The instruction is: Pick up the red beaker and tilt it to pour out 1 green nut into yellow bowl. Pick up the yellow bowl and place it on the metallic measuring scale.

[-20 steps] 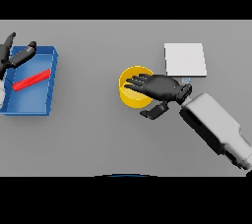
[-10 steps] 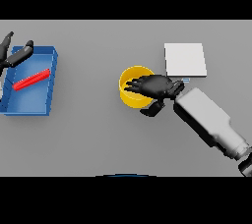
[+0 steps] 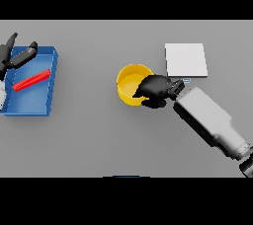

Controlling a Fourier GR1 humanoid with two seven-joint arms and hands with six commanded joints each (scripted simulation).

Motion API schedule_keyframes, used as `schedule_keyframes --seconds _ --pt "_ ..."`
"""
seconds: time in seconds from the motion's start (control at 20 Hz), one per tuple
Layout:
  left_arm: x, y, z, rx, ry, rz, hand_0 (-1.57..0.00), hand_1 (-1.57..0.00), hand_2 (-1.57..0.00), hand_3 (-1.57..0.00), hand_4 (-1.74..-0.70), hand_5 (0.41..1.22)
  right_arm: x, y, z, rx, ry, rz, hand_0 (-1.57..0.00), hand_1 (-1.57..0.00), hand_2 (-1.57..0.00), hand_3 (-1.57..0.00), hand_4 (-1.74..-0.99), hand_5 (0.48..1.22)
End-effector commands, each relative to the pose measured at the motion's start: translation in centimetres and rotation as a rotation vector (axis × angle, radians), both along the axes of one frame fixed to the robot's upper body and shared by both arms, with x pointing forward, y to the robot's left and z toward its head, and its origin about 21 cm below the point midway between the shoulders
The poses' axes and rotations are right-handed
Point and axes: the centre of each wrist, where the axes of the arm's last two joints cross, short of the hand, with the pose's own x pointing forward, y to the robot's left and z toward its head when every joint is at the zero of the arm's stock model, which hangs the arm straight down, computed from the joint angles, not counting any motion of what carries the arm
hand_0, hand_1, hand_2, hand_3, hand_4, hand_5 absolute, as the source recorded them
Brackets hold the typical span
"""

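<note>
Head view | right hand (image 3: 155, 89) fingers curled round yellow bowl (image 3: 129, 85) rim

Plain grey across the counter (image 3: 89, 140), unpatterned. Bright yellow on the bowl (image 3: 129, 83), a shade paler inside than on the rim. Glossy black on the right hand (image 3: 157, 90) at the bowl's edge, with a light grey forearm behind shading to darker grey toward the elbow. Pale silver-white on the flat square scale (image 3: 186, 59), with a tiny bluish strip at the near edge. Solid blue on the tray (image 3: 34, 103), slightly darker along the walls. Vivid red on the slim beaker (image 3: 31, 80) lying inside. Black again on the left hand (image 3: 15, 56) at the tray's far corner.
</note>
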Motion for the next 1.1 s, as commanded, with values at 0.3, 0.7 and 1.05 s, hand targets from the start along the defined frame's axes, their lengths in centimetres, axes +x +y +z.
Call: schedule_keyframes --seconds 0.3,0.7,1.05 --pt "-0.1 0.4 0.3 -0.007 0.004 0.005 0.0 0.0 0.0 0.0 -0.79 0.704 -0.1 -0.3 1.1 -0.005 0.011 -0.021 -1.49 -1.49 -1.36 -1.2 -1.714 1.203" --pt "0.1 -0.1 0.6 -0.003 -0.012 -0.013 0.0 0.0 0.0 0.0 -0.78 0.702 0.1 -2.0 5.4 -0.011 -0.028 -0.075 -1.56 -1.56 -1.45 -1.2 -1.736 1.218" --pt "-0.1 0.4 1.1 -0.027 -0.011 -0.005 0.0 0.0 0.0 0.0 -0.81 0.703 -0.4 -1.6 7.7 -0.011 -0.098 -0.162 -1.53 -1.57 -1.52 -1.18 -1.74 1.22"
